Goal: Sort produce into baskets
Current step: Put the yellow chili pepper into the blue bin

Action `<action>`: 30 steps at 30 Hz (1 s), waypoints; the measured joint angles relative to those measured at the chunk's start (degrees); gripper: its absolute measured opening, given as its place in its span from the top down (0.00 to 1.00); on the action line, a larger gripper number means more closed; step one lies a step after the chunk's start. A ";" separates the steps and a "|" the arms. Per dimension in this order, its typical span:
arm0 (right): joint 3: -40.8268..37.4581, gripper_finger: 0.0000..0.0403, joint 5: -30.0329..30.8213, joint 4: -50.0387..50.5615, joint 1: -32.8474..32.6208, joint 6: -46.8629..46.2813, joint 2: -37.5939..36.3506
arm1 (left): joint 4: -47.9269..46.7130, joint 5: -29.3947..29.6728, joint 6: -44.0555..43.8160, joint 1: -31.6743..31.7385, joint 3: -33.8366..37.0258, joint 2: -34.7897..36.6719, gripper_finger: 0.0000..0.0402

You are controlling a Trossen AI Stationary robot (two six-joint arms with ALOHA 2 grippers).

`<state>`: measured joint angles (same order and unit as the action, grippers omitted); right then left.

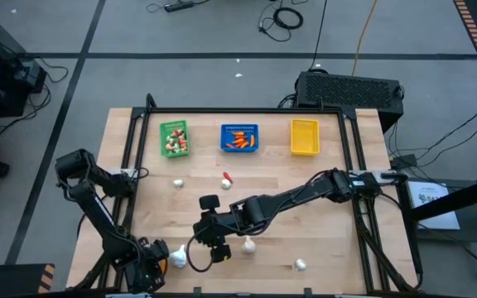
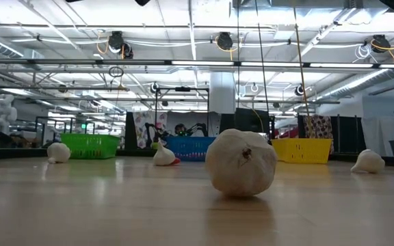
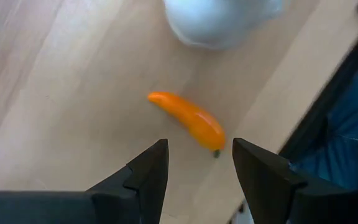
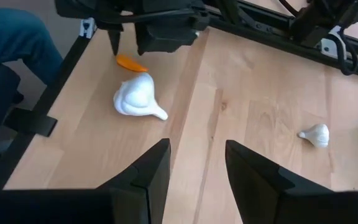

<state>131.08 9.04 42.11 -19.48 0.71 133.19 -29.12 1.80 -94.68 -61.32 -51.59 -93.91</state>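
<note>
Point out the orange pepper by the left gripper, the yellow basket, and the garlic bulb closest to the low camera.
orange pepper (image 3: pixel 191 121): left wrist view, middle of its body.
yellow basket (image 1: pixel 305 149): high view, near rim.
garlic bulb (image 2: pixel 241 162): low view, centre of its rounded front.

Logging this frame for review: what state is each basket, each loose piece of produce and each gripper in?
green basket: holds mixed pieces
blue basket: holds orange and red pieces
yellow basket: looks empty
orange pepper: loose on the table, ungripped
garlic bulb: lying beside that pepper
left gripper: open, over the pepper
right gripper: open, empty
</note>
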 joint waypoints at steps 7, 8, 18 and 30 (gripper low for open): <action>0.00 0.64 -0.16 0.02 -0.07 -1.12 0.00 | -0.09 -0.24 1.27 0.11 0.05 -1.83 0.54; -0.02 0.64 -0.16 0.02 -0.05 -1.43 0.00 | -0.12 -0.14 1.72 0.11 0.07 -1.83 0.54; 0.00 0.64 -0.14 0.02 -0.07 -1.75 0.00 | -0.70 0.87 1.55 0.33 0.87 -2.16 0.54; 0.00 0.64 -0.12 0.00 -0.07 -1.75 0.02 | -0.84 -0.04 3.33 0.85 0.98 -3.01 0.59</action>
<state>131.09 8.93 42.11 -19.55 -1.04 133.21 -29.96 1.76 -91.34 -60.47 -50.61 -96.92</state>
